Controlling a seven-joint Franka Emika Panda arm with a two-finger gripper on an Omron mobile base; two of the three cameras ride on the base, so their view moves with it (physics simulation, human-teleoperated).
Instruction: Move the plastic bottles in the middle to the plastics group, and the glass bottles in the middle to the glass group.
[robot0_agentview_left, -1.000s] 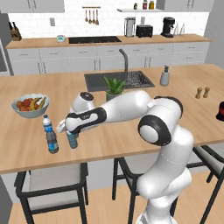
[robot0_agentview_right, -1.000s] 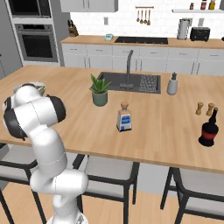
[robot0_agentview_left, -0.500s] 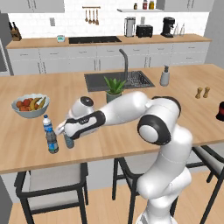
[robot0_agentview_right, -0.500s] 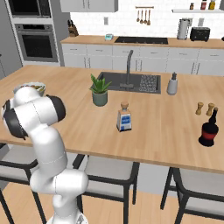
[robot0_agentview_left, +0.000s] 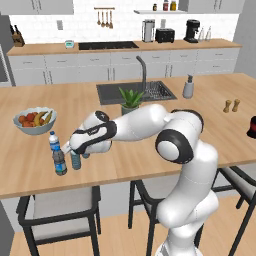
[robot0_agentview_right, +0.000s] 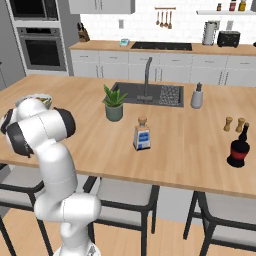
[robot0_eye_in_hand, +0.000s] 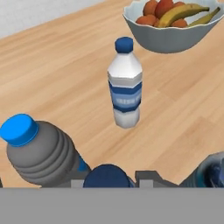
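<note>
Small translucent blue plastic bottle (robot0_agentview_left: 75, 160) between fingers (robot0_agentview_left: 80, 152), standing on wooden tabletop (robot0_agentview_left: 130, 150) just beside dark grey-blue blue-capped bottle (robot0_agentview_left: 60, 163). Finger gap: cannot tell. Judged light, thin-walled, smooth; hold mid-body, gently. Blue-labelled clear bottle (robot0_eye_in_hand: 125, 83) beyond fingers.

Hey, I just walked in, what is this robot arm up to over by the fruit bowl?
The white arm reaches down to the left end of the wooden island, its gripper at a small blue-tinted water bottle. Right beside that stand a dark grey, blue-capped bottle and a blue-labelled clear one, near the white fruit bowl. Whether the fingers are clamped is unclear. A square glass bottle waits mid-island.
</note>
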